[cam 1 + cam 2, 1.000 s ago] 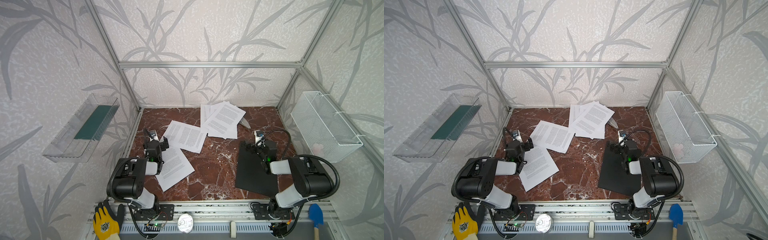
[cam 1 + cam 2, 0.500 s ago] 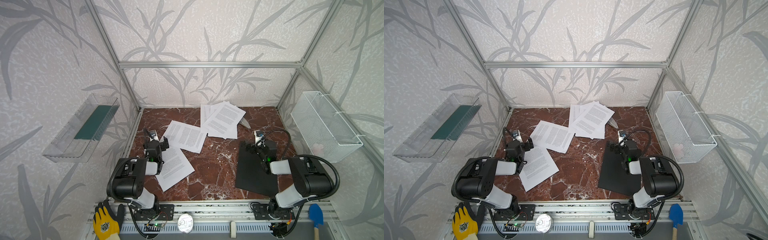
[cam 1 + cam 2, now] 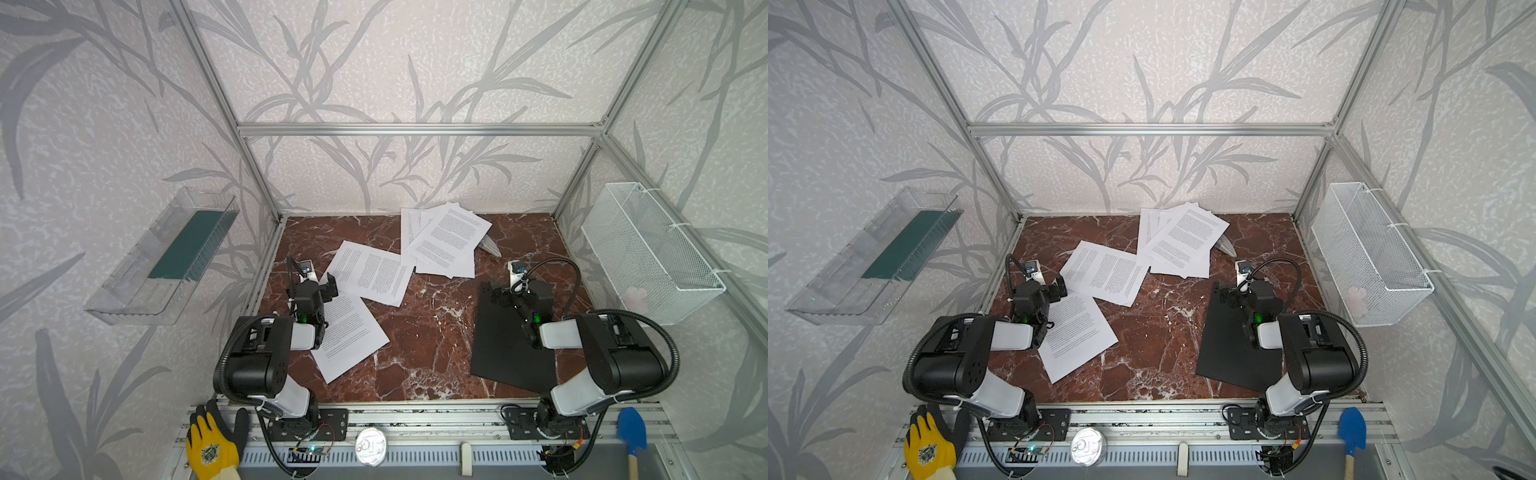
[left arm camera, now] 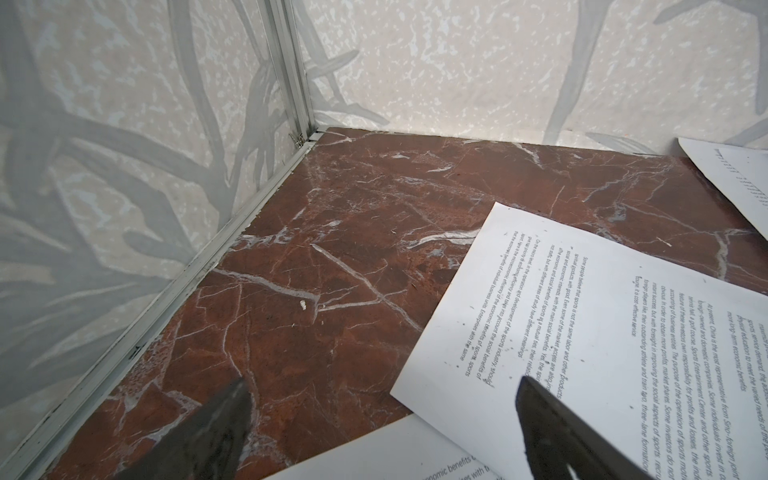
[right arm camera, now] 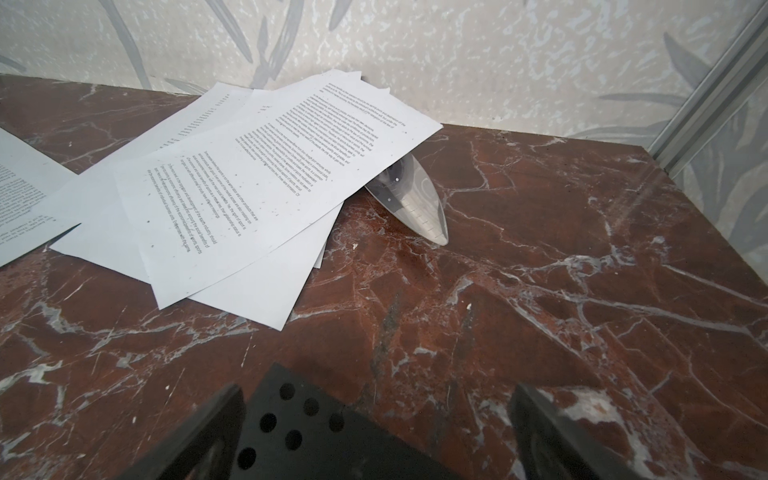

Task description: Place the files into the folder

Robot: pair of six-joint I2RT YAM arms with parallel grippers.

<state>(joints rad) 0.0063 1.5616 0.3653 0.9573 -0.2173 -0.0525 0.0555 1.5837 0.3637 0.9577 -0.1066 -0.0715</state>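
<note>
On the marble surface [image 3: 432, 332] the black folder [image 3: 503, 345] lay flat at the right, seemingly shut, the files [image 3: 370, 276] were scattered across left and back, none inside yet, while the left gripper [image 3: 321, 286] and right gripper [image 3: 505, 291] hung spread and empty

Printed white sheets [image 3: 370, 278] scattered, overlapping, from left-centre to upper middle; matte black folder [image 3: 503, 345] lying flat at lower right.

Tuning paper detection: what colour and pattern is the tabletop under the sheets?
Reddish-brown marble tabletop with whitish veins; clearest in the right wrist view.
</note>
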